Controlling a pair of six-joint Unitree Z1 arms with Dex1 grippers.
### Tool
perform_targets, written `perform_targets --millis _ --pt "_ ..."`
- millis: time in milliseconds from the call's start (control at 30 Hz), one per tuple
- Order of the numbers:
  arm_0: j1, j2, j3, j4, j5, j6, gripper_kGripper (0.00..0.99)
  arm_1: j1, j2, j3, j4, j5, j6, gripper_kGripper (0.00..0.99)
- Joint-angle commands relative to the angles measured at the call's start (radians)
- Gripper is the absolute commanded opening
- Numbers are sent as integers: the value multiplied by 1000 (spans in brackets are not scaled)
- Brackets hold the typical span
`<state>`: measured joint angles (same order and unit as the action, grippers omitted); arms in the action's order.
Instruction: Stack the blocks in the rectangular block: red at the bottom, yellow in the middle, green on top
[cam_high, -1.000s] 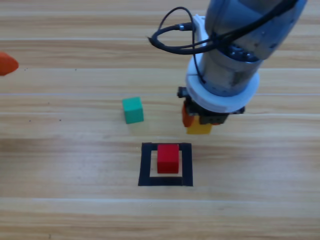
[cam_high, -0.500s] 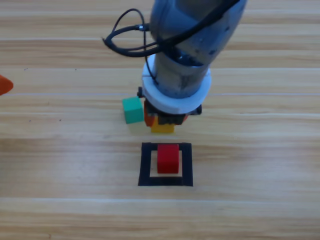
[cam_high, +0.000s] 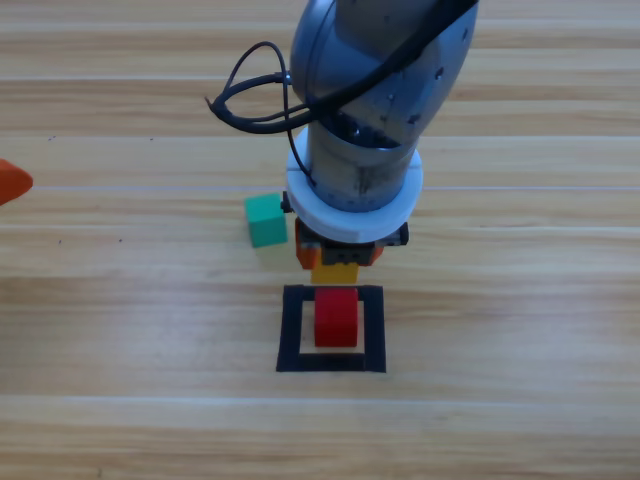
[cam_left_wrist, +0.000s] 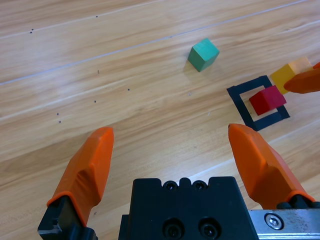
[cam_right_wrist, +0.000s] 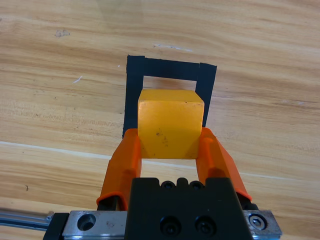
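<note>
We are carrying yellow (cam_high: 335, 272) clamped in right gripper (cam_high: 337, 262), now shifted nearly over red (cam_high: 336, 317); left gripper (cam_left_wrist: 172, 150) waiting, jaws wide.

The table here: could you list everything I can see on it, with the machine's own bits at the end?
Red cube: one, red, inside the black tape square.
Black tape square: one, black outline, flat on the wood near the table's middle.
Yellow cube: one, yellow, held in the right gripper's fingers, just behind the square.
Green cube: one, teal-green, alone on the wood, left of the right arm.
Table: one, light wood.
Right gripper: one, orange fingers shut on the yellow cube.
Left gripper: one, orange fingers open, waiting at the left edge.
</note>
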<state>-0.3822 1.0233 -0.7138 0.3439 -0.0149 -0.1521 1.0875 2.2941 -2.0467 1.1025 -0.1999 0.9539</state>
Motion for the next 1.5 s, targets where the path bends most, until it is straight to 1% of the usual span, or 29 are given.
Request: perform_targets --millis 33,267,1500 --pt "17 11 25 -23 -19 -7 983 26 76 -4 13 20 5 273" --pt "17 14 28 -25 -22 -12 983 26 99 -6 14 37 6 273" --pt "19 52 46 -52 -20 -7 980 26 123 -1 26 33 16 275"
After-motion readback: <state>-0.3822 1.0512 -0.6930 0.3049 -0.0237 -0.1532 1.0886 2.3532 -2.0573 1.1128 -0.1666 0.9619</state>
